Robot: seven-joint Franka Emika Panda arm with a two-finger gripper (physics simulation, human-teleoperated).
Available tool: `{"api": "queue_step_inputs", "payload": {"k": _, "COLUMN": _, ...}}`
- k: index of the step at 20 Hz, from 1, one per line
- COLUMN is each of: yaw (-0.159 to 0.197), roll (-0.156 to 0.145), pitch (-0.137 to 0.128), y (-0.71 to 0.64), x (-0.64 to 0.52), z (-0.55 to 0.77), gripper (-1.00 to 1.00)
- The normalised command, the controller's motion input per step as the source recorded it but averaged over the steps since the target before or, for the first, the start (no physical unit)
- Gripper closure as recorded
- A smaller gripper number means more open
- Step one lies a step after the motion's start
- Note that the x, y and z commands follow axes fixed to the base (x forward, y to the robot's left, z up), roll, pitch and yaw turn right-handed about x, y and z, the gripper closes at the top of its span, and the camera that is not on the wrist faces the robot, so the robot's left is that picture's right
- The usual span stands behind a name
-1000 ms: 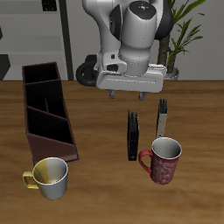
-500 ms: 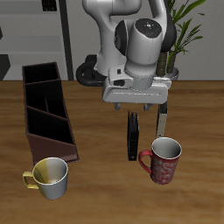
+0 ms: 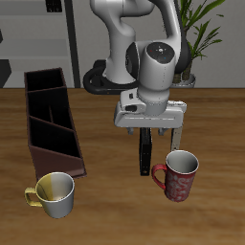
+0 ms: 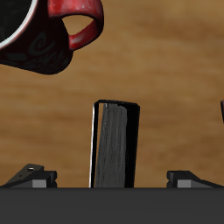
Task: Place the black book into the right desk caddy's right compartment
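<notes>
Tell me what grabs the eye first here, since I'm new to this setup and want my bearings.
The gripper hangs low over the black book, which stands on edge near the table's middle; the wrist view shows the book centred between the open fingers. Close by, nearer the table's front edge, stands the red mug. The right desk caddy, long and dark, lies well off to the side, with a yellow-handled mug at its front end.

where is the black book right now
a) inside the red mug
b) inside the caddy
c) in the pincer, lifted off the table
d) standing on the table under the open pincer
d: the black book stands on the table between the open pincer's fingers, ungripped.
</notes>
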Motion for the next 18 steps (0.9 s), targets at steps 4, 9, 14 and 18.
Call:
{"api": "queue_step_inputs", "payload": {"k": 4, "yaw": 0.009, "roll": 0.013, "pitch": 0.021, "y": 0.01, "x": 0.01, "z": -0.20, "gripper": -1.00}}
{"api": "queue_step_inputs", "payload": {"k": 9, "yaw": -0.066, "roll": 0.012, "pitch": 0.042, "y": -0.13, "x": 0.06, "z": -0.27, "gripper": 1.00}}
{"api": "queue_step_inputs", "payload": {"k": 14, "yaw": -0.015, "roll": -0.024, "pitch": -0.037, "y": -0.19, "x": 0.05, "z": 0.17, "gripper": 1.00}}
{"api": "queue_step_inputs", "payload": {"k": 18, "yaw": 0.009, "roll": -0.031, "pitch": -0.050, "y": -0.24, "x": -0.07, "z": 0.36, "gripper": 1.00}}
